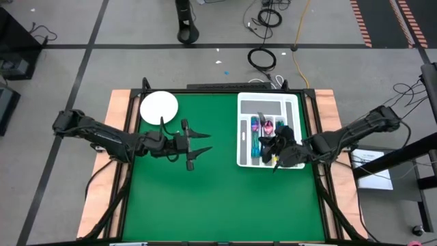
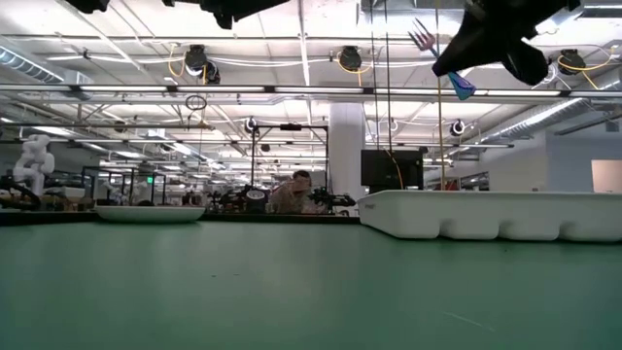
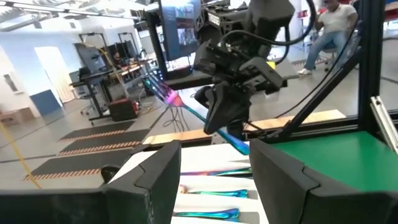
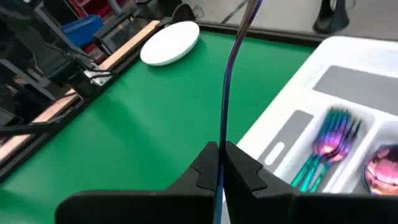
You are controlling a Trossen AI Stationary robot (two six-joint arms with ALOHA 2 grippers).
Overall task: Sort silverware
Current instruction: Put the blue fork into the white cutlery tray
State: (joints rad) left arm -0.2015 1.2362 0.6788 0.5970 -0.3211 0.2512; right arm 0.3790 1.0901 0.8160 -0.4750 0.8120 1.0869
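My right gripper [image 1: 278, 152] hangs over the white compartmented tray [image 1: 273, 100], shut on an iridescent fork [image 3: 186, 107]. The fork's tines [image 2: 422, 39] point up and away from the gripper, and its teal handle end [image 2: 462, 86] sticks out below. More silverware [image 1: 263, 130] lies in the tray's compartments, among it a stack of forks [image 4: 333, 146] and a spoon [image 4: 380, 169]. My left gripper [image 1: 205, 140] stands open above the middle of the green table with nothing between its fingers [image 3: 155, 180], facing the tray. My right gripper pinches the fork's handle [image 4: 222, 146] between its two shut fingers [image 3: 219, 115], toward the teal end. The fingers slant down over the tray. The fork is lifted clear and tilted, tines high toward the table's far side, handle end [image 3: 241, 146] low.
A round white plate [image 1: 159, 106] sits at the table's far left corner. The tray [image 2: 486, 216] stands along the right side, far half. Between the two lies bare green mat [image 1: 218, 198]. A person [image 2: 290, 194] sits in the room beyond the table.
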